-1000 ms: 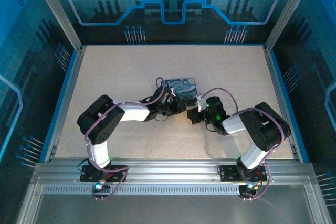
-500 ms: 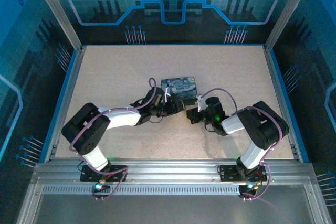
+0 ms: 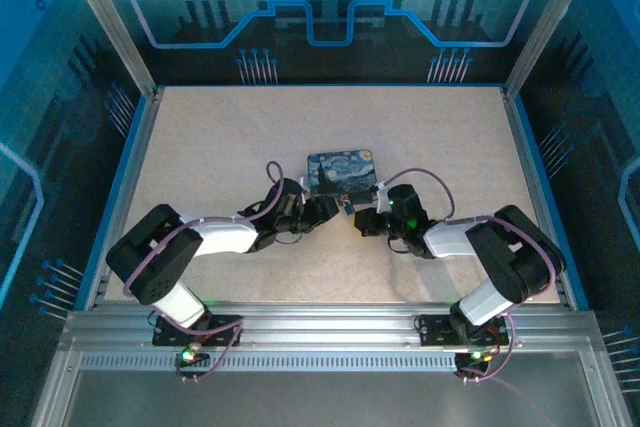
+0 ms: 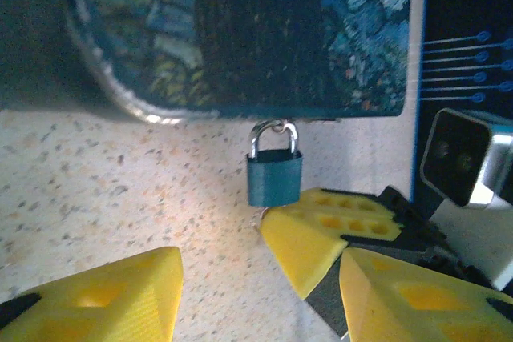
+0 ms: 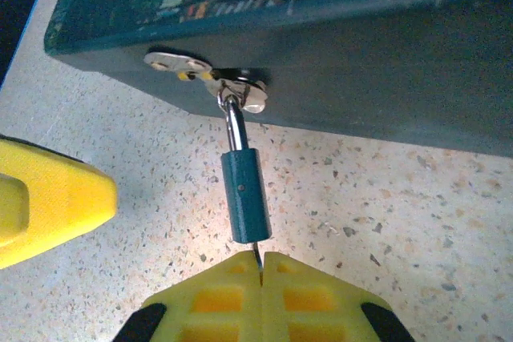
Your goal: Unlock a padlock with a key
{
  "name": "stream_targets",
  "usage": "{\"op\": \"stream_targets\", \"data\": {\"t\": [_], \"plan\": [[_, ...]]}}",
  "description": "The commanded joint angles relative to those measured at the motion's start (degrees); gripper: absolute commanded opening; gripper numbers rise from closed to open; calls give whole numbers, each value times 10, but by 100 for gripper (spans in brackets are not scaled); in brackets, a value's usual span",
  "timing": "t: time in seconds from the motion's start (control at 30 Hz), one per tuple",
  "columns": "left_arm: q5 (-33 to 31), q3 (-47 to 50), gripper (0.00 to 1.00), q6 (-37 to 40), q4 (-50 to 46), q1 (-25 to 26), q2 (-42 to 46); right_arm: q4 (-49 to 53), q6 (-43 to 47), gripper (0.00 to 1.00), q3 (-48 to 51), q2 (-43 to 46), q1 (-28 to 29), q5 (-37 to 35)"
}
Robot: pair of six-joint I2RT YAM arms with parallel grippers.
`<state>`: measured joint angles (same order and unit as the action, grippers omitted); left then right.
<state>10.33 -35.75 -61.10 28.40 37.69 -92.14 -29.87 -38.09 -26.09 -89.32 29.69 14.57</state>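
A: Logged small blue-green metal padlock (image 5: 246, 198), thin steel shackle (image 5: 235, 126) hooked through hasp (image 5: 184, 62) on rectangular tin box with blue-and-yellow swirl painting (image 5: 361, 78). Body stretched over speckled counter (image 5: 401, 198), straight ahead of right fingers (image 5: 216, 298).

B: Confirmed. Right fingers clenched tip to tip on slender dark metal key (image 5: 257, 255), with a thin sliver poking past tips and meeting padlock base. Cannot tell how deep into keyway.

A: Left fingers (image 4: 96, 294) released and spread wide. Padlock ahead of and between them, untouched.

B: Handling estimate: light, stiff, smooth-sided. Free to pivot on hasp, so likely to roll or swing away under key torque. Key thin, prone to slipping round in the grip.

A: Suggest closing left fingers across flat faces of padlock body, mid-height, clear of keyway end. Avoid shackle: too thin to hold, and needed free to pop.

B: Agreed. Watch tin box too: probably light, liable to slide if pushed. Keep hold firm but gentle, twist slow.
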Motion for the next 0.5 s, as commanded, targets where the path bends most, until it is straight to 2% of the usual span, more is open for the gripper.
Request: {"op": "stream_targets", "data": {"t": [0.0, 0.3, 0.47], "plan": [[5, 9, 55, -43, 70, -3, -23, 45, -49, 0, -25, 13, 6, 16], [9, 7, 55, -73, 115, -3, -60, 78, -85, 0, -50, 15, 6, 30], [14, 7, 51, -94, 147, -4, -85, 84, -108, 0, -54, 19, 6, 31]]}}
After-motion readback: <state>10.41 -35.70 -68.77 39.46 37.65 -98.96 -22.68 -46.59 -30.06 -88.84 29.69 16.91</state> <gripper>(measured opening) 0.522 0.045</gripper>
